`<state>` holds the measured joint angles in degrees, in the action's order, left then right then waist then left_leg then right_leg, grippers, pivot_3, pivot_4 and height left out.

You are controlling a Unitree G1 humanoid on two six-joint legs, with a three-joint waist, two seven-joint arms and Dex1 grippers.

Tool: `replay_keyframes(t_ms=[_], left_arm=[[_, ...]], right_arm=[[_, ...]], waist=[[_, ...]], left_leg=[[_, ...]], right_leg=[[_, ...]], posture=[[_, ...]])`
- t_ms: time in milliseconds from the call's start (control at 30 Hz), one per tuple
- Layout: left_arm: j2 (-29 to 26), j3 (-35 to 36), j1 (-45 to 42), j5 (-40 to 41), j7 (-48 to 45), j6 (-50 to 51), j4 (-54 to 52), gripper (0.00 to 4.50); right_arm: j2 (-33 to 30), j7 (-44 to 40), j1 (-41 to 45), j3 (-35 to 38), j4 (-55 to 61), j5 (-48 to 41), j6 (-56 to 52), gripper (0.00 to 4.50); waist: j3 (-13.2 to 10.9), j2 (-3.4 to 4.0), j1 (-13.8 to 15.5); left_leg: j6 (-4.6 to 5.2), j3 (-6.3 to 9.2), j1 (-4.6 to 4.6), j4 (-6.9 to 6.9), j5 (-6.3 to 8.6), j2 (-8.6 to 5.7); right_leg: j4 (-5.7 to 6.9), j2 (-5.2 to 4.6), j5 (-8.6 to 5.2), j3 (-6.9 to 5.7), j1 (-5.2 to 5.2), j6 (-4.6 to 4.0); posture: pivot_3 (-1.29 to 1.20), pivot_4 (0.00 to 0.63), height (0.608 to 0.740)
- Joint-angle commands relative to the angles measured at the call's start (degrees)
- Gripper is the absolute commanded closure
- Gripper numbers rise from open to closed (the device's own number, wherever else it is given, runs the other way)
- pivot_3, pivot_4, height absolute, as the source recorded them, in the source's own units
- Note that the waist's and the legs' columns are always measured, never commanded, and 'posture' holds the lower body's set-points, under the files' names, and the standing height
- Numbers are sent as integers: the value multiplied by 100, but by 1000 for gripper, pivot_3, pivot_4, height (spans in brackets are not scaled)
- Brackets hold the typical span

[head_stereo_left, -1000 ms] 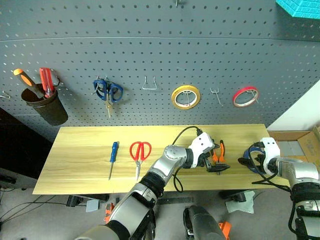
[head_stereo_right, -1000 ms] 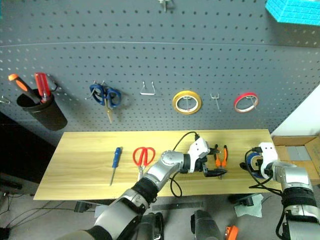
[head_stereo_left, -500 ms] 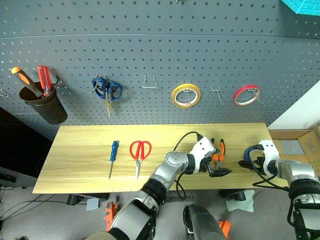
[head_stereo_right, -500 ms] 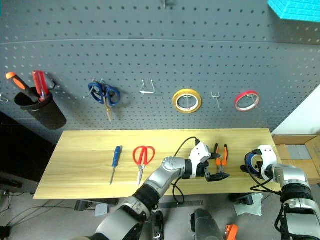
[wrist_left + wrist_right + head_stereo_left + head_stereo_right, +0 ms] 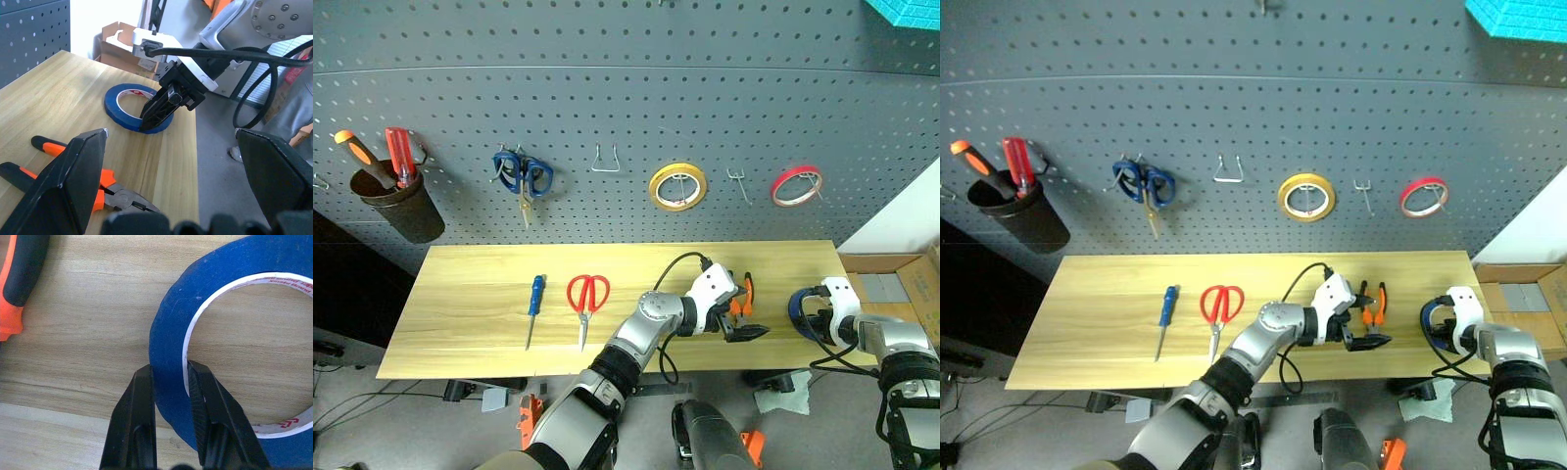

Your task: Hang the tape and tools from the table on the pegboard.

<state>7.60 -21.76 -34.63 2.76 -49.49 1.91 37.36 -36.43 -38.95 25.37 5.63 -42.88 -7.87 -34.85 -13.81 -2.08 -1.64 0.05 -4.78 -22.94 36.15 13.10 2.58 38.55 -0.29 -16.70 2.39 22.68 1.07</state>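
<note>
Right gripper (image 5: 168, 382) is clamped across the wall of the blue tape (image 5: 234, 308), which lies flat at the table's (image 5: 470, 294) near right corner. Left gripper (image 5: 741, 331) hovers spread wide beside the pliers (image 5: 741, 297). Grasp looks done; next, lift toward a free pegboard (image 5: 607, 78) hook.

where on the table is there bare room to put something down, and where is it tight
Free: the table's left end, from its edge to the blue-handled screwdriver, and the back strip below the pegboard. A smaller patch lies between the red-handled scissors and the left hand. Crowded: the right end, with that hand open beside the pliers and the right hand shut on the blue tape.
</note>
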Motion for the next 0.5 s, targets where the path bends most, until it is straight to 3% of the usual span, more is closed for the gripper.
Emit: replay_keyframes(t_ms=[33, 233, 333, 500], left_arm=[[-18, 96, -29, 102, -83, 30, -367, 0], [-628, 379, 640, 520, -222, 806, -1896, 0], [-1053, 459, 1087, 716, -251, 1337, -2789, 0], [-1442, 906, 1555, 1442, 74, 2724, -4363, 0]], right_arm=[[-18, 257, -390, 64, 838, 42, -11, 4125], [-295, 577, -1901, -118, 3983, 498, 389, 4126], [-109, 959, -2640, -39, 5217, 622, 216, 4126], [103, 1665, -3472, -489, 6449, 1416, 739, 4126]], waist=[[2, 3, 1], [45, 75, -28], [56, 83, -37], [82, 82, -15]], left_leg=[[0, 0, 0, 0, 0, 0], [-38, -4, -53, -3, -20, -1], [-54, 1, -49, -4, -20, 6], [-77, 13, -52, 6, -33, 2]], right_leg=[[0, 0, 0, 0, 1, 0], [11, 0, -1, 2, 67, 3], [29, 7, -13, 0, 70, 24], [41, 1, -12, -9, 72, 26]], posture=[[36, 234, 740], [-13, 188, 740], [-10, 173, 740], [-14, 144, 740]])
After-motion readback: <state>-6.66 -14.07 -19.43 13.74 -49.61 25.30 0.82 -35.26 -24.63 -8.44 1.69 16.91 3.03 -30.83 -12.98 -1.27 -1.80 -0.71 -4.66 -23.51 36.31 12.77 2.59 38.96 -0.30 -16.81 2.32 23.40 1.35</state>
